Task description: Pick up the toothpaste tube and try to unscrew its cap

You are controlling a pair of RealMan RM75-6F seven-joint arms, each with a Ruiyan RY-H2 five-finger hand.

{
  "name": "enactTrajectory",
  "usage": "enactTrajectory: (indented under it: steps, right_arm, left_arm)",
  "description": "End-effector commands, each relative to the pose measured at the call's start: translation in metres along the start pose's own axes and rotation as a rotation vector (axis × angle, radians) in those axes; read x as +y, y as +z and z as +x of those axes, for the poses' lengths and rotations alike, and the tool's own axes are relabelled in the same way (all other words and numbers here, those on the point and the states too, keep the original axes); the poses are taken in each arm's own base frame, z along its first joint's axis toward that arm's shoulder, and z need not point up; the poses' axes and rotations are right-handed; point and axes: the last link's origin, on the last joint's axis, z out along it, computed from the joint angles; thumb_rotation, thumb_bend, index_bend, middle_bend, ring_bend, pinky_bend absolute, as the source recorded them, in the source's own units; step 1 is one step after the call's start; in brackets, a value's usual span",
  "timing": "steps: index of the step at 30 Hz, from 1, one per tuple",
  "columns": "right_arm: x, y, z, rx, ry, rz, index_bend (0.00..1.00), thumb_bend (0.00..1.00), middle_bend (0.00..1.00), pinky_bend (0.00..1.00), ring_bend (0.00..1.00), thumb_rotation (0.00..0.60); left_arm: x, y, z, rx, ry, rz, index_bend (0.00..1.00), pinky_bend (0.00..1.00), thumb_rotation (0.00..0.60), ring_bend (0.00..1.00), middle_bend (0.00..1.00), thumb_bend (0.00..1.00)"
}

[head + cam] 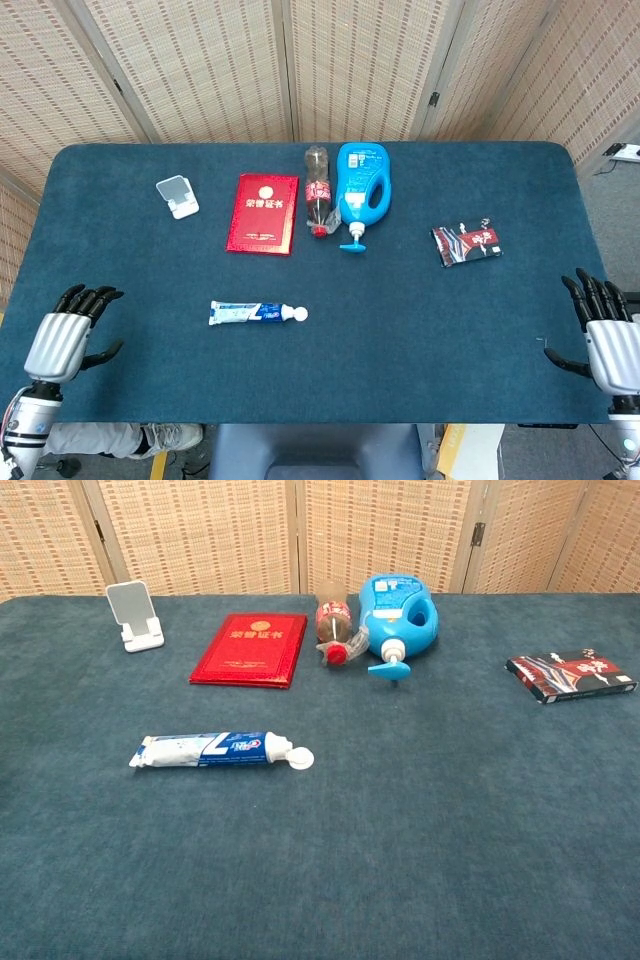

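Observation:
The toothpaste tube [250, 313] [203, 750] lies flat on the blue table, its white cap [299, 314] [299, 759] pointing right. In the head view my left hand [66, 336] hovers at the near left corner, fingers apart and holding nothing, well left of the tube. At the near right edge my right hand [609, 345] is also open and empty, far from the tube. Neither hand shows in the chest view.
Along the back stand a white phone stand [177, 195], a red booklet [263, 213], a lying cola bottle [317, 190] and a blue detergent jug [361, 189]. A dark packet [466, 243] lies at the right. Woven screens back the table [400, 340].

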Motion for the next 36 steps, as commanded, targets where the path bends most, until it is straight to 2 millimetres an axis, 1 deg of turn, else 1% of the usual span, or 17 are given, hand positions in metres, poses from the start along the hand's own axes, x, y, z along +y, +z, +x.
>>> enactTrajectory:
  steps: [1,4,9,13,17,19,20,23,29,36]
  right_arm:
    - [-0.001,0.001,0.003,0.006,-0.004,0.004,0.00,0.02,0.00,0.00,0.04,0.600]
    - [-0.001,0.001,0.004,0.010,-0.003,0.006,0.00,0.02,0.00,0.00,0.04,0.600]
    - [0.000,0.002,0.005,0.009,0.002,0.004,0.00,0.02,0.00,0.00,0.04,0.600]
    - [0.000,0.001,0.007,0.012,0.000,0.007,0.00,0.02,0.00,0.00,0.04,0.600]
    - [0.000,0.000,0.007,0.014,0.002,0.007,0.00,0.02,0.00,0.00,0.04,0.600]
    - [0.000,0.000,0.007,0.013,0.001,0.007,0.00,0.02,0.00,0.00,0.04,0.600]
    - [0.001,0.000,0.007,0.013,0.000,0.004,0.00,0.02,0.00,0.00,0.04,0.600]
    - [0.001,-0.001,0.008,0.015,0.000,0.002,0.00,0.02,0.00,0.00,0.04,0.600]
    - [0.002,-0.002,0.008,0.016,0.004,0.000,0.00,0.02,0.00,0.00,0.04,0.600]
    - [0.004,-0.003,0.008,0.018,0.005,-0.005,0.00,0.02,0.00,0.00,0.04,0.600]
  left_arm:
    - [0.014,0.016,0.001,0.005,-0.022,-0.059,0.25,0.18,0.600,0.26,0.26,0.27]
    - [0.028,0.030,-0.001,-0.010,-0.037,-0.110,0.25,0.19,0.600,0.26,0.26,0.27]
    - [0.060,0.057,-0.010,-0.084,-0.040,-0.188,0.21,0.19,0.600,0.26,0.26,0.27]
    - [0.082,0.077,-0.021,-0.108,-0.015,-0.235,0.20,0.19,0.600,0.26,0.26,0.27]
    - [0.095,0.093,-0.037,-0.131,0.040,-0.255,0.20,0.19,0.600,0.26,0.26,0.27]
    - [0.099,0.097,-0.042,-0.144,0.038,-0.255,0.20,0.19,0.600,0.26,0.26,0.27]
    - [0.105,0.100,-0.047,-0.168,0.022,-0.257,0.20,0.19,0.600,0.26,0.26,0.27]
    - [0.116,0.105,-0.055,-0.199,0.010,-0.262,0.20,0.19,0.600,0.26,0.26,0.27]
    - [0.132,0.111,-0.074,-0.236,0.044,-0.263,0.20,0.19,0.600,0.26,0.26,0.27]
    - [0.148,0.116,-0.090,-0.263,0.079,-0.260,0.26,0.19,0.600,0.29,0.26,0.27]
